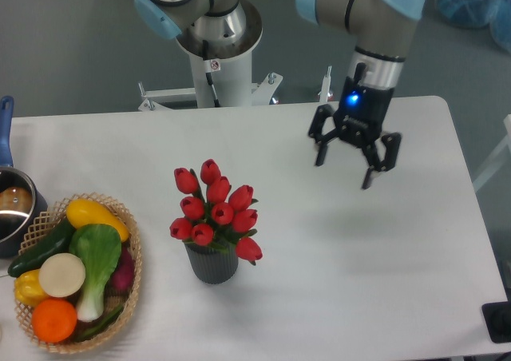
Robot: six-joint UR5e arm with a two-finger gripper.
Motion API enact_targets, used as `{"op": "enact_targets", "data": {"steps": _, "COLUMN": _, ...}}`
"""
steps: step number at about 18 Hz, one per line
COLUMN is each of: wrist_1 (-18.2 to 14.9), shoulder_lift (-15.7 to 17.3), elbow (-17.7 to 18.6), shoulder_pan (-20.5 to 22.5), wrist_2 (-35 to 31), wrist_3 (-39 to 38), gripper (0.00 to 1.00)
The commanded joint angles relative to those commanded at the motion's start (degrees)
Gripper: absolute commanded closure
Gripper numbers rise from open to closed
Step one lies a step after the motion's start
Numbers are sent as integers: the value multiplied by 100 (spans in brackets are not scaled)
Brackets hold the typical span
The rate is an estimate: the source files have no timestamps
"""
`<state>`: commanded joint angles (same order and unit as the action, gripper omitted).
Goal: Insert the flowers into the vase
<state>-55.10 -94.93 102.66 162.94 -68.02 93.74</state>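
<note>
nearest the camera, at the lower left of the white table (359, 297), sits a round wicker basket (132, 269) heaped with colourful toy vegetables, and a metal pot with a blue handle (6, 209) shows at the left edge just behind it; neither has any part in the job. a little further back, near the middle of the table, the short dark grey ribbed vase (211, 265) stands upright with the bunch of red tulips with green leaves (214, 209) rising out of its mouth, so the insertion looks done. the heads fan out and lean a touch toward the right, one bloom drooping over the rim, which makes the load top-heavy for so small a base; a knock or a jolt to the table could tip vase and flowers together. further back and well apart to the right, the black two-finger gripper (355, 157) hangs above the table with its jaws spread wide and nothing between them. the main risk from here is the arm's path home: if it swings low back across the middle it could brush the blooms and drag them out or topple the vase, while a route kept high or to the right should pass clear of everything
</note>
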Motion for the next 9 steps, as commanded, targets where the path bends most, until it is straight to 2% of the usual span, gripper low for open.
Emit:
{"op": "enact_targets", "data": {"steps": 4, "wrist_1": -598, "shoulder_lift": 229, "elbow": 53, "shoulder_pan": 386, "wrist_2": -211, "wrist_3": 1293, "gripper": 0}}
{"op": "enact_targets", "data": {"steps": 9, "wrist_1": -616, "shoulder_lift": 264, "elbow": 62, "shoulder_pan": 466, "wrist_2": -185, "wrist_3": 1454, "gripper": 0}}
